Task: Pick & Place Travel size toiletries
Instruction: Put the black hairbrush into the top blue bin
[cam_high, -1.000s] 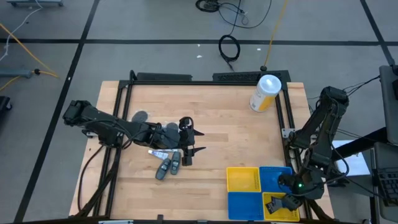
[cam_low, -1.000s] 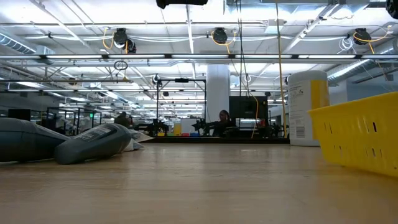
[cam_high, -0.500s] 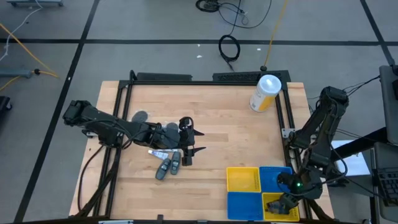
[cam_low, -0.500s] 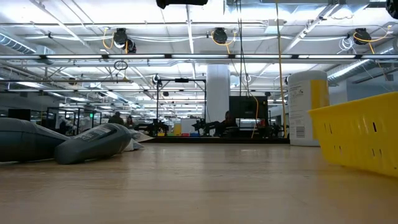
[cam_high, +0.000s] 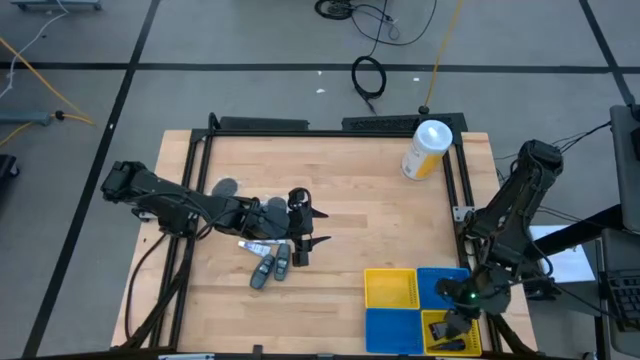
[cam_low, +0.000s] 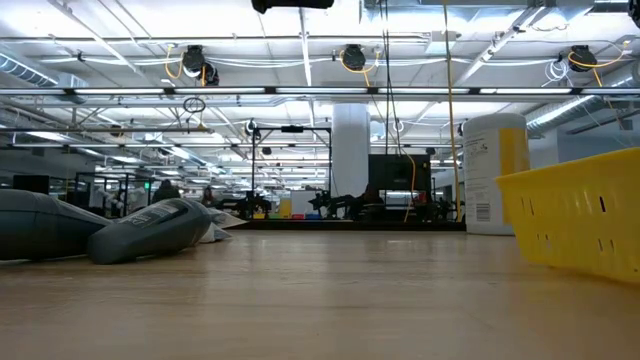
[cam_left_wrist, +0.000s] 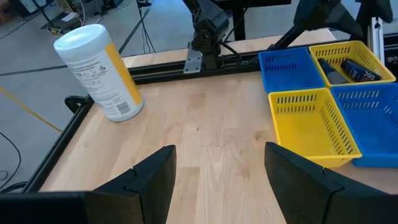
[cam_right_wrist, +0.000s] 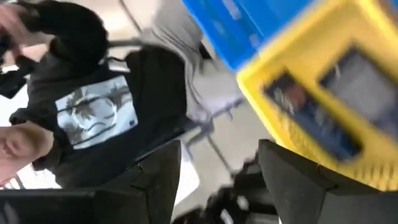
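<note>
Left arm: extended low across table from left edge toward centre, wrist level. Left gripper (cam_high: 312, 228): fingers (cam_left_wrist: 155, 180) spread apart, nothing between them. Right arm: folded upright at table's right edge, elbow high, wrist bent down and tilted. Right gripper (cam_high: 452, 331): at near right corner, fingers (cam_right_wrist: 155, 174) parted, empty.

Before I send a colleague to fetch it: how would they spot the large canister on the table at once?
Start at the wooden table and go to its far right corner, well away from the yellow and blue baskets at the near right. There the canister stands upright beside the black rail. It is a white cylinder with a yellow band and a white lid, far bigger than the small dark toiletries by the left gripper.
</note>
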